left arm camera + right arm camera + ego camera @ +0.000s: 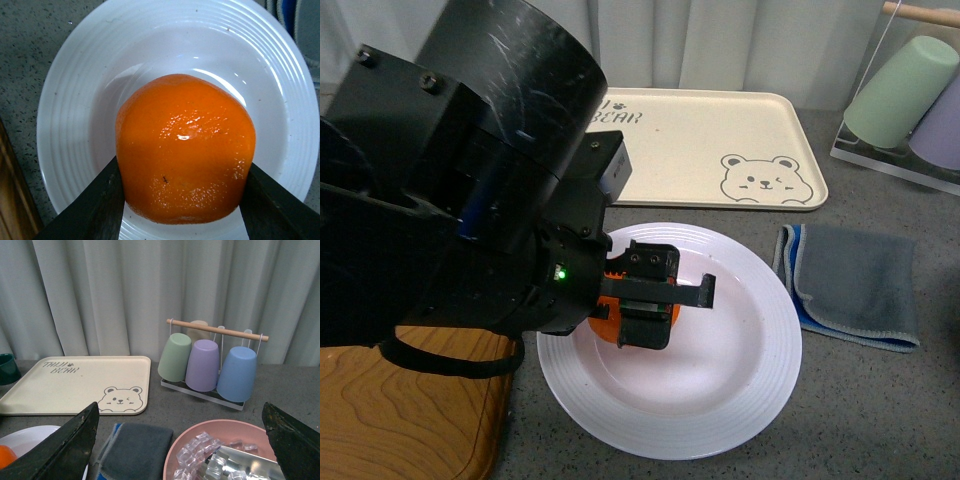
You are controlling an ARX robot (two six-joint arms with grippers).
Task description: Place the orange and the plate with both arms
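My left gripper is shut on the orange and holds it over the left inner part of the white ridged plate. In the left wrist view the orange sits between both black fingers of the left gripper, low over the plate's well; I cannot tell whether it touches. My right gripper is open and empty, apart from the plate, above a pink bowl. A sliver of the plate and the orange shows in the right wrist view.
A cream bear tray lies behind the plate. A grey cloth lies to its right. A rack of cups stands at the back right. A wooden board lies at the front left. The pink bowl holds ice cubes.
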